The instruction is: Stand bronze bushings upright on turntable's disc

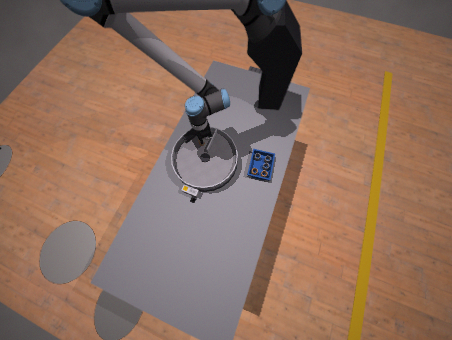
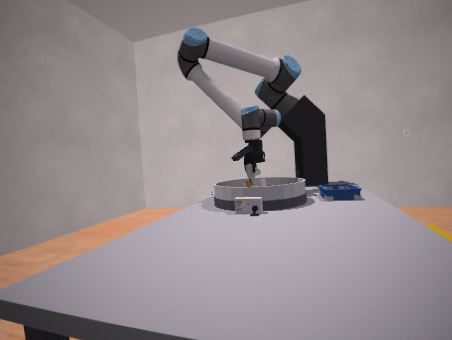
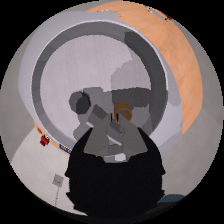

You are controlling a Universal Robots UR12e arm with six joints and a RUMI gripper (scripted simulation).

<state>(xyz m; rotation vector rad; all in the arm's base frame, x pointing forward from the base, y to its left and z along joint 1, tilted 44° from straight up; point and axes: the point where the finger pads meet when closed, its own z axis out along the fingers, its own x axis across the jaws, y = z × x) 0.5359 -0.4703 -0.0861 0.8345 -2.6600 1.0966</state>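
Note:
The turntable [image 1: 204, 161] is a grey disc inside a raised ring, with a dark hub [image 1: 205, 157] at its centre. My gripper [image 1: 199, 142] hangs low over the back part of the disc, beside the hub. In the wrist view a bronze bushing [image 3: 121, 112] stands on an open end on the disc, right of the hub [image 3: 82, 102]. My fingertips are only slightly apart at its wall and no longer clamp it. It also shows as an orange spot in the side view [image 2: 249, 183]. The blue crate [image 1: 260, 165] holds several more bushings.
The crate sits to the right of the turntable, also seen in the side view [image 2: 340, 190]. A small control box [image 1: 190, 190] is fixed to the turntable's front rim. The arm's black base [image 1: 274, 60] stands at the back of the table.

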